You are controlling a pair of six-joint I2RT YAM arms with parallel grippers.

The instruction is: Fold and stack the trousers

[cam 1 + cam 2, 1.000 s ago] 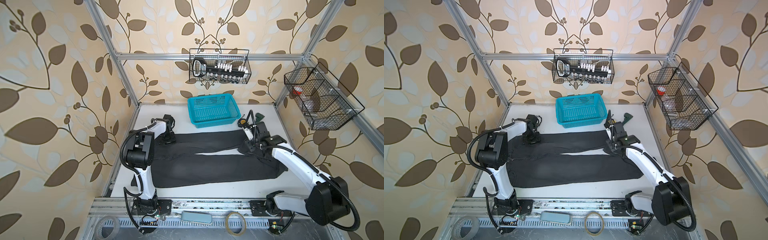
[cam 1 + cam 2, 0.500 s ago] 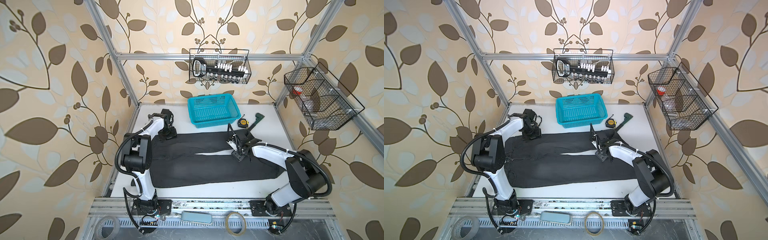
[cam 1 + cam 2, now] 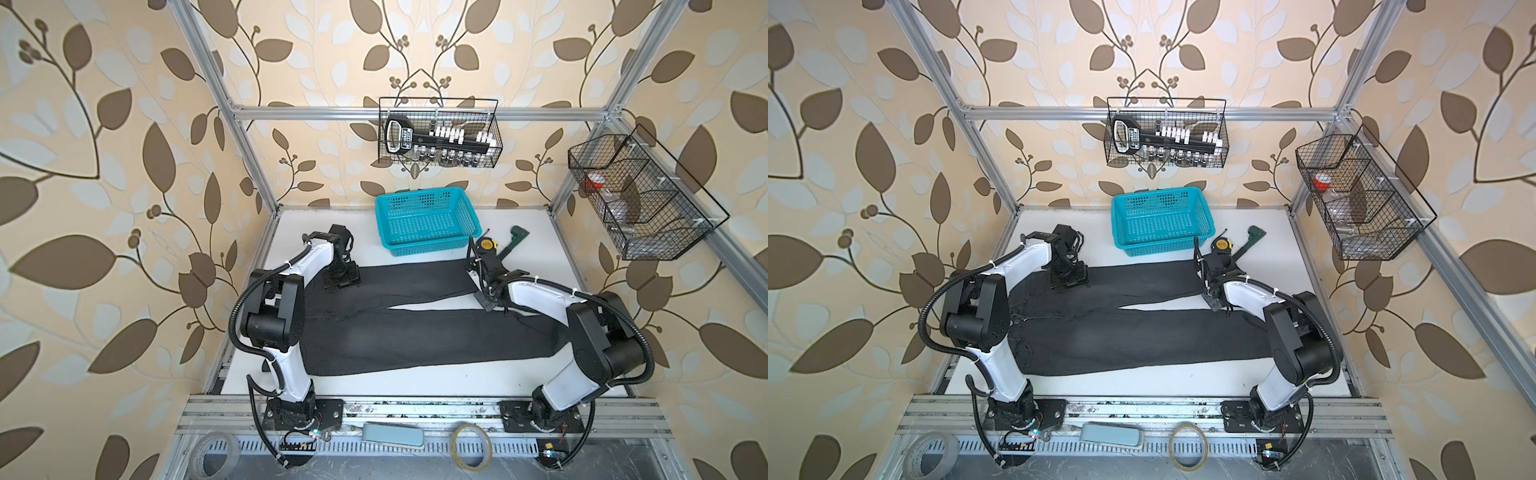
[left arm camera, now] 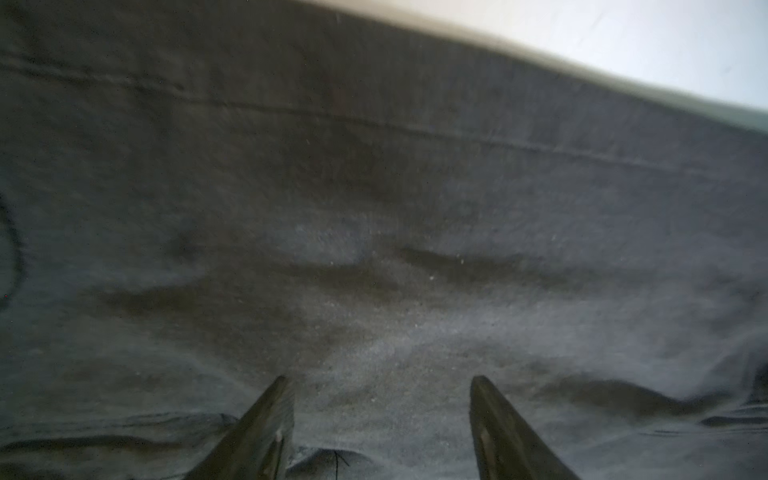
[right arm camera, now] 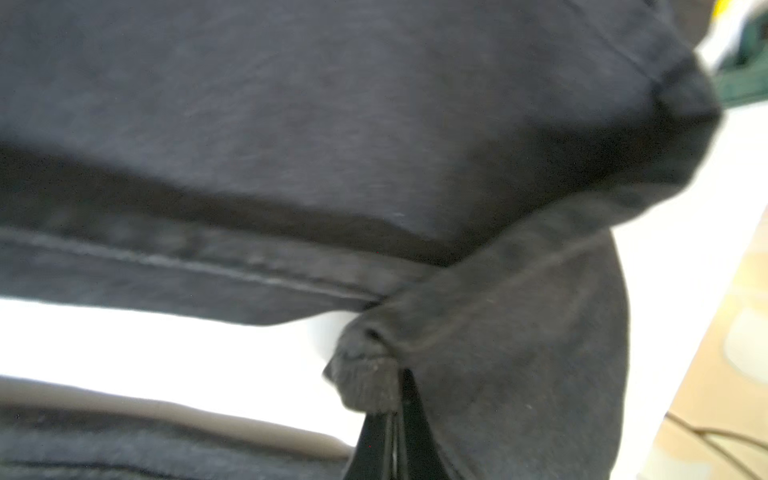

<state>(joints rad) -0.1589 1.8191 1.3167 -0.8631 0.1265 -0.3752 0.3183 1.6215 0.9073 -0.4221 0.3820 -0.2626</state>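
Across the white tabletop [image 3: 415, 384] the trousers [image 3: 415, 332] lie flat, waist at the left, legs running right. The right pincer [image 5: 394, 409] is clamped together on the far leg's hem corner; the left pincer [image 4: 378, 380] stands apart over the cloth near the waist. Denim looks heavy, limp yet thick at seams, so I'd grip hems and waistband, where it won't slip.
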